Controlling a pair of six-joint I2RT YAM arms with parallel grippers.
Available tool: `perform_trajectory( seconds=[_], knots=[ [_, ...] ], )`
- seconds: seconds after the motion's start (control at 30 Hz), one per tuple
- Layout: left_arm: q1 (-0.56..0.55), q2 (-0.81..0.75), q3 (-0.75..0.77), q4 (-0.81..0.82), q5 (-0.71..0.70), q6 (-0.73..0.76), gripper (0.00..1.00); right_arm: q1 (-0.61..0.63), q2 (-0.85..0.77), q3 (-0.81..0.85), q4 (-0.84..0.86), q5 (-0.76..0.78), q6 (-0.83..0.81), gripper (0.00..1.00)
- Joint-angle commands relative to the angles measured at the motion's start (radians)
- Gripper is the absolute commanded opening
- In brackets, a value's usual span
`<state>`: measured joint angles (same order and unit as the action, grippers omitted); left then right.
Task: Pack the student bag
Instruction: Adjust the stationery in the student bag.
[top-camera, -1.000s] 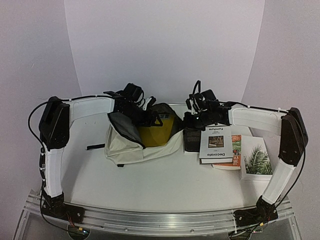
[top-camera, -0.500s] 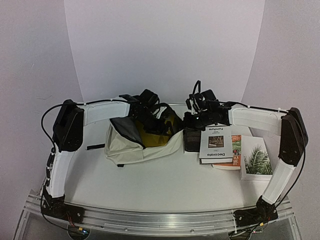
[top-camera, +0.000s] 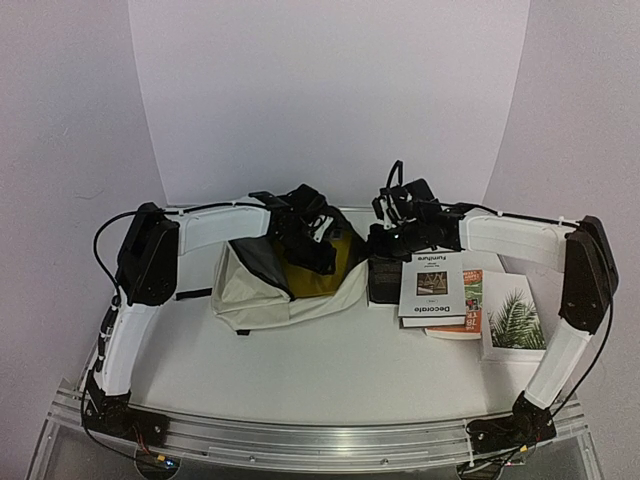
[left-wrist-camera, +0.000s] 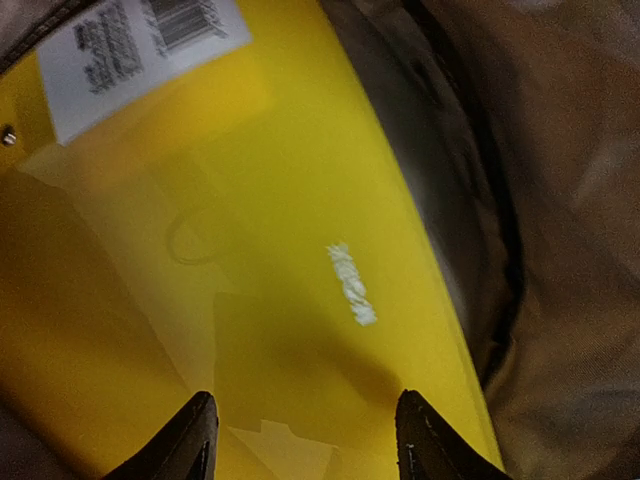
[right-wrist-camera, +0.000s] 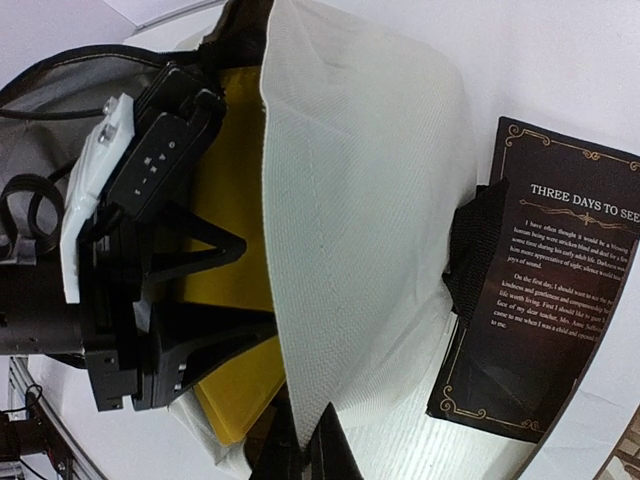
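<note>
Top external view: the left arm (top-camera: 220, 228) is seen shifted rightward, further into the student bag (top-camera: 250, 295) laid on the tabletop (top-camera: 330, 370). The left fingers (left-wrist-camera: 195, 440) are held apart over the yellow folder (left-wrist-camera: 300, 250); the right fingers (right-wrist-camera: 335, 455) are kept clamped on the bag's rim.

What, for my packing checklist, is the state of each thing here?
bag: unzipped, mouth open
yellow folder: inside the bag
left gripper: open, above the folder
right gripper: shut on the bag's edge
black book: closed, flat beside the bag
white book: closed, on the orange book
palm-leaf book: closed, flat
</note>
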<state>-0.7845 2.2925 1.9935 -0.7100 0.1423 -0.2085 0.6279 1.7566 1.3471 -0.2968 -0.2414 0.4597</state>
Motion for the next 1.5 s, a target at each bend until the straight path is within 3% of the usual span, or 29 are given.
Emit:
perform_trajectory(
  seconds=[0.0, 0.2, 0.37, 0.57, 0.73, 1.03, 1.47],
  knots=[
    [0.006, 0.011, 0.056, 0.067, -0.077, -0.004, 0.59, 0.014, -0.086, 0.006, 0.026, -0.115, -0.038, 0.0],
    [0.017, 0.044, 0.035, 0.129, 0.001, -0.05, 0.58, 0.018, -0.131, -0.004, 0.027, -0.297, -0.073, 0.0],
    [0.02, 0.06, -0.03, 0.171, 0.03, -0.08, 0.57, 0.019, -0.146, -0.004, 0.027, -0.24, -0.061, 0.02],
    [0.022, 0.007, -0.081, 0.183, 0.023, -0.086, 0.57, 0.025, -0.171, 0.003, -0.041, -0.059, -0.102, 0.35],
    [0.026, -0.078, -0.138, 0.234, 0.059, -0.098, 0.59, 0.097, -0.171, 0.077, -0.161, 0.007, -0.265, 0.48],
    [0.053, -0.097, -0.206, 0.264, 0.083, -0.191, 0.6, 0.194, 0.027, 0.199, -0.316, 0.0, -0.38, 0.48],
    [0.086, -0.127, -0.287, 0.314, 0.093, -0.238, 0.6, 0.2, 0.236, 0.294, -0.428, 0.076, -0.396, 0.5]
  ],
)
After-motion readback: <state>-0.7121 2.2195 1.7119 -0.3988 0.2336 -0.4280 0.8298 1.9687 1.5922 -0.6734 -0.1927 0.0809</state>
